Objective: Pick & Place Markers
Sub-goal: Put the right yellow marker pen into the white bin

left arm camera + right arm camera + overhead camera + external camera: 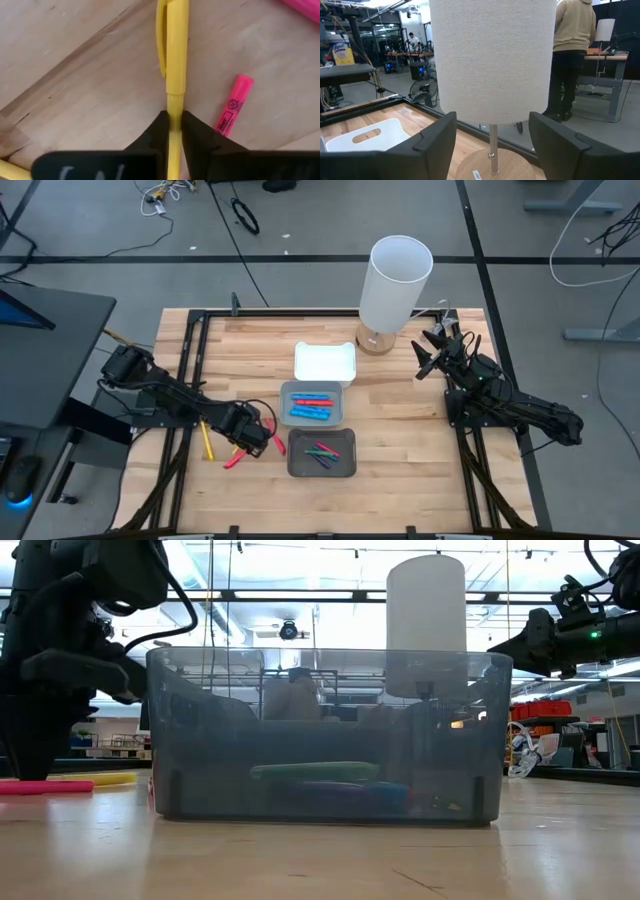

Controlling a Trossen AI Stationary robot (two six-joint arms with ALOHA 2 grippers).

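The left gripper (pixel 174 129) is closed on the thin end of a yellow marker (pixel 175 50) that sticks out ahead of its fingers, so it may swing or slip on lifting, while the right gripper (pixel 492 145) waits open before the lamp (pixel 492 60).

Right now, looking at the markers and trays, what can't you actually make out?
- Yellow marker in the left pincer: its rear end is hidden by the pincer in the left wrist view.
- Dark tray: in the low view its tinted wall blurs the markers inside, so no count; the high view shows them too small.
- Pink marker: label print too small to read.
- Right pincer: faces the lamp, showing no markers.
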